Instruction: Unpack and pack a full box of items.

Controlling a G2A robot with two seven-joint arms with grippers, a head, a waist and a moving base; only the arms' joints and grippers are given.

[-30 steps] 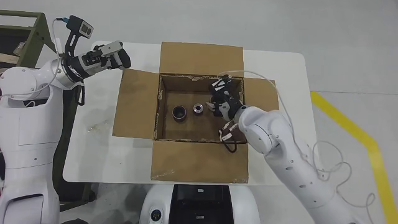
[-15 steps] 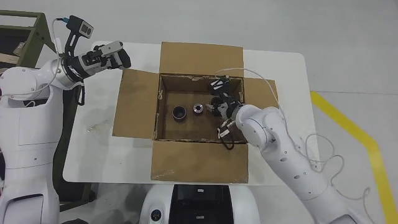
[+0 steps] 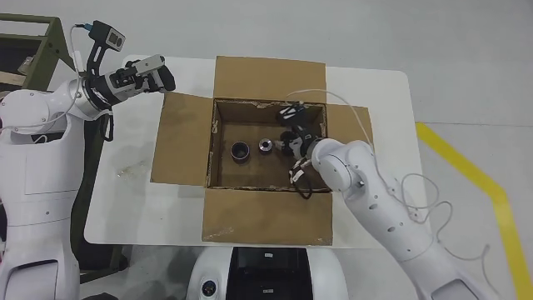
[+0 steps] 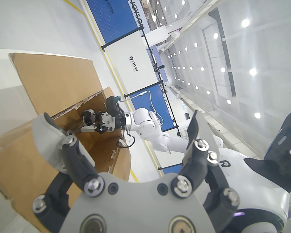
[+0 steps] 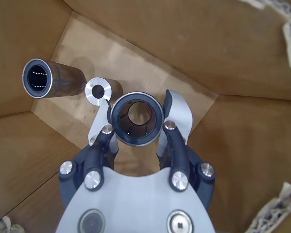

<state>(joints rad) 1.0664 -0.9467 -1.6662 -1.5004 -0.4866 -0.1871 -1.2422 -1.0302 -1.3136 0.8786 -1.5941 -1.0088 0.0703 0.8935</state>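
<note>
An open cardboard box (image 3: 268,179) sits mid-table with its flaps spread flat. Inside it, near the right wall, my right gripper (image 3: 291,140) (image 5: 138,101) is shut on a black-rimmed metal cylinder (image 5: 137,120), held upright between both fingers. A larger dark cylinder (image 3: 241,150) (image 5: 38,77) and a small silver cylinder (image 3: 266,144) (image 5: 98,90) stand on the box floor just beside it. My left gripper (image 3: 162,75) (image 4: 118,122) hangs open and empty over the table's far left corner, beside the box.
The white table (image 3: 125,192) has bare strips left and right of the box flaps. A green cart (image 3: 33,42) stands off the table's far left. A loose cable (image 3: 366,125) trails from the right arm over the right flap.
My right gripper has shifted slightly toward the box's middle, still holding the cylinder. The left arm has not moved.
</note>
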